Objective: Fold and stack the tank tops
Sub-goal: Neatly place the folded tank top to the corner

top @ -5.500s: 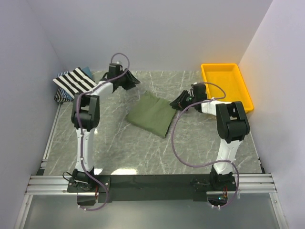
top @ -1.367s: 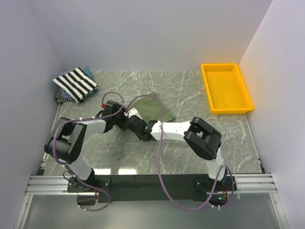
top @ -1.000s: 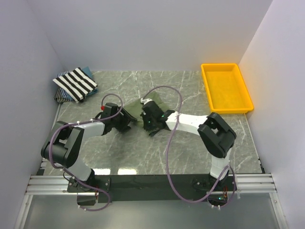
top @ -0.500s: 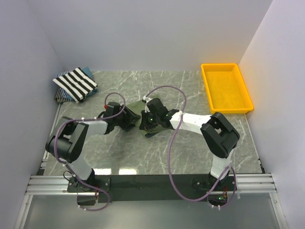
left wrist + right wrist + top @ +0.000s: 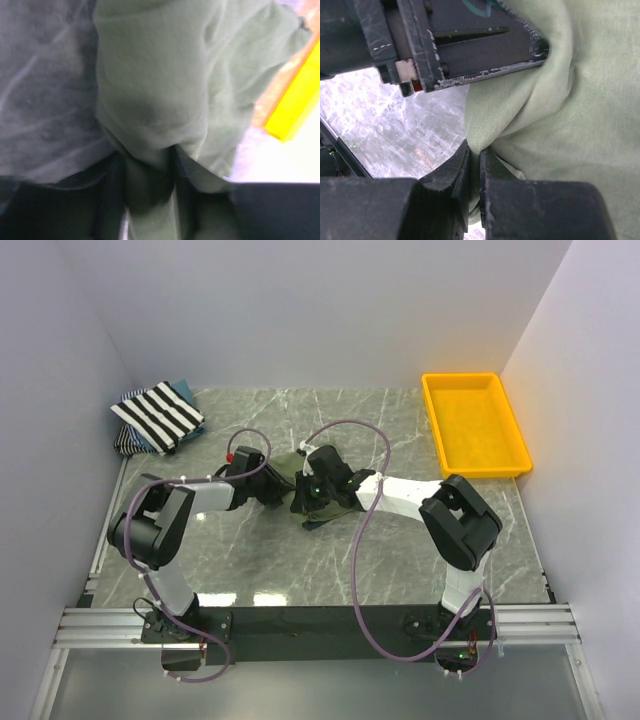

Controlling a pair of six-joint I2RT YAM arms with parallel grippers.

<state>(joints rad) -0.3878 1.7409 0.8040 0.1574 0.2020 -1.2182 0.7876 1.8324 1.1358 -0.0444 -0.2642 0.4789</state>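
The olive-green tank top [image 5: 288,464] is bunched mid-table between both grippers. My left gripper [image 5: 276,487] meets it from the left. In the left wrist view a thick fold of the olive-green tank top [image 5: 155,90] fills the gap of the left gripper [image 5: 149,161], closing on it. My right gripper [image 5: 312,494] comes from the right. Its wrist view shows the right gripper [image 5: 480,152] pinched shut on an edge fold of the green cloth [image 5: 570,125]. The striped tank top [image 5: 160,412] lies on a bluish one [image 5: 184,390] at the far left.
A yellow plastic tray [image 5: 436,430] stands at the back right, also seen in the left wrist view as a yellow tray [image 5: 295,105] beyond the cloth. The left gripper's black body [image 5: 450,40] sits close beside the right fingers. Walls enclose the table on three sides.
The left gripper has slid toward the near edge into the green bundle and its jaws have narrowed onto a fold. The right gripper has moved left and pinched shut.
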